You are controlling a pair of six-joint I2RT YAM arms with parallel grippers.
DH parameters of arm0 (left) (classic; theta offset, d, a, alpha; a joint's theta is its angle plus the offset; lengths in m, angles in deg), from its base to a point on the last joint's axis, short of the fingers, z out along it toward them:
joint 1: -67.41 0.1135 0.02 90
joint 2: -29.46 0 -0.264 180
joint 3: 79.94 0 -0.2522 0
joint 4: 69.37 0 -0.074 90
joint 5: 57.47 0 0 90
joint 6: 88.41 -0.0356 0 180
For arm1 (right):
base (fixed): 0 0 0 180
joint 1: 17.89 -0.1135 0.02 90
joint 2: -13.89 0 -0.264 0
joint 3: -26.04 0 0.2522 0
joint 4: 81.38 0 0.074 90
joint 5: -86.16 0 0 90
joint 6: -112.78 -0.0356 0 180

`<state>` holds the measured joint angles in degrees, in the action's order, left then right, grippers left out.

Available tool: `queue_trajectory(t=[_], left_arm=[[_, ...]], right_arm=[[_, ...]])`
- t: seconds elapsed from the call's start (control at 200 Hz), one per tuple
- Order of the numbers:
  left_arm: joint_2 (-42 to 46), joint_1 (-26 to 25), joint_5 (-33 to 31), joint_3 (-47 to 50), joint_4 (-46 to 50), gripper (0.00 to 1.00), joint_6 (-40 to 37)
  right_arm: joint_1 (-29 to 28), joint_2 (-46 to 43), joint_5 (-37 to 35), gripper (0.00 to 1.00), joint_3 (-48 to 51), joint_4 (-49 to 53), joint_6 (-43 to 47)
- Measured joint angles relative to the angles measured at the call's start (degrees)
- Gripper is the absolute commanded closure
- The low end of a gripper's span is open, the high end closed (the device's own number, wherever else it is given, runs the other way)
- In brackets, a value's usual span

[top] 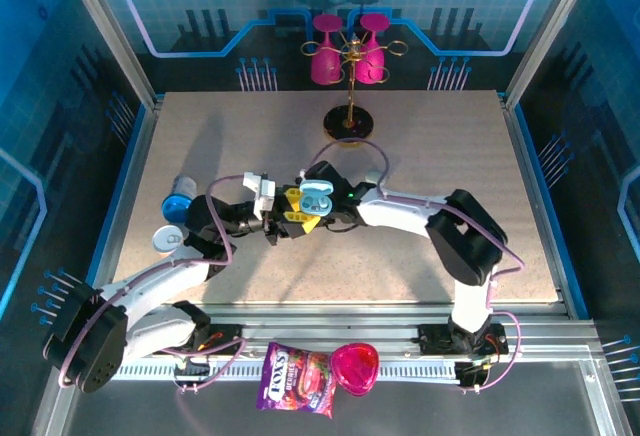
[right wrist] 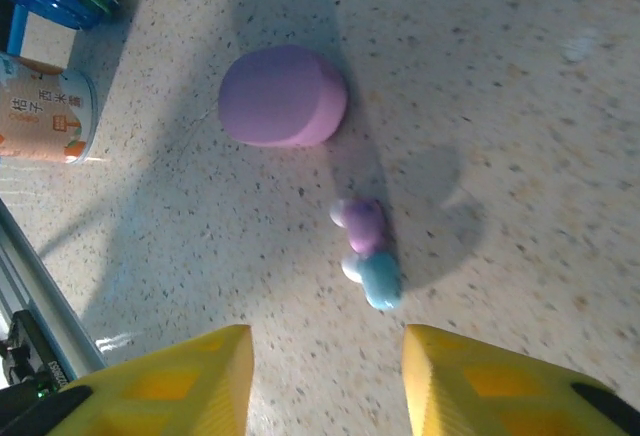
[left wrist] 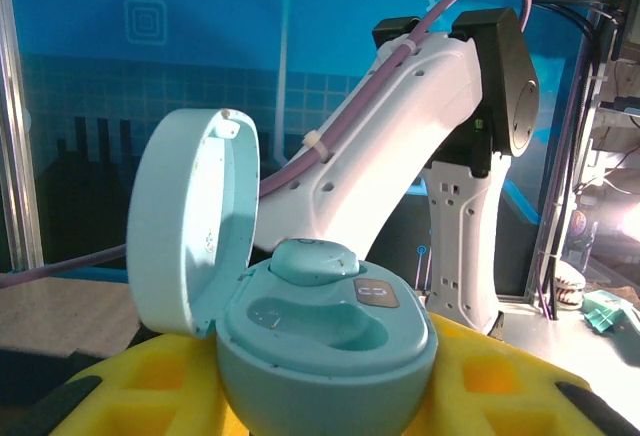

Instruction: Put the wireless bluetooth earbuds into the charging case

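We put the loose pale blue earbud (right wrist: 378, 278) at 12 o'clock from the right gripper (right wrist: 325, 356), a touch toward its 1 o'clock finger, lying on the table (right wrist: 520, 106). We read its long axis as roughly 12-to-6. A lilac earbud (right wrist: 360, 221) touches it at 11 o'clock, so we judge the pinch must take one without dragging the other. The right jaws stand apart with nothing between them, and this arm is the nearer. The left gripper (left wrist: 320, 401) is clamped on the open charging case (left wrist: 330, 356), lid (left wrist: 190, 221) swung to 9 o'clock. A seated earbud (left wrist: 312, 259) fills the far well and the near well (left wrist: 300, 321) is empty. A closed lilac case (right wrist: 283, 96) lies at 11 o'clock from the buds, apart.
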<state>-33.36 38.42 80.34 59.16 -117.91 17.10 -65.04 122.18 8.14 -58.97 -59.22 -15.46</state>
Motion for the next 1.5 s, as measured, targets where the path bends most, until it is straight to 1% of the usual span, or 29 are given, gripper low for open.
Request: queue_trajectory(t=[0.21, 0.37, 0.465, 0.56, 0.871, 1.181, 1.501], left_arm=[[0.1, 0.0, 0.0, 0.0, 0.8, 0.68, -0.7], [0.1, 0.0, 0.0, 0.0, 1.0, 0.68, -0.7], [0.1, 0.0, 0.0, 0.0, 1.3, 0.68, -0.9], [0.1, 0.0, 0.0, 0.0, 1.7, 0.69, -0.9], [0.1, 0.0, 0.0, 0.0, 2.1, 0.68, -1.1], [0.1, 0.0, 0.0, 0.0, 2.8, 0.68, -2.0], [0.2, 0.0, 0.0, 0.0, 4.0, 0.68, -2.4]], right_arm=[[-2.9, 6.1, -0.2, 0.59, -7.3, 3.0, 0.8], [-6.1, 8.8, -0.2, 0.57, -8.9, 3.6, 0.5], [-7.0, 9.8, -0.2, 0.57, -8.9, 4.1, 0.1], [-6.8, 10.1, -1.0, 0.54, -8.9, 4.9, -0.2], [-5.7, 10.1, -4.0, 0.51, -8.9, 7.2, -0.1], [-4.3, 10.6, -5.6, 0.50, -9.2, 7.3, -0.1], [-3.8, 13.2, -6.2, 0.51, -13.0, 10.3, 0.8]])
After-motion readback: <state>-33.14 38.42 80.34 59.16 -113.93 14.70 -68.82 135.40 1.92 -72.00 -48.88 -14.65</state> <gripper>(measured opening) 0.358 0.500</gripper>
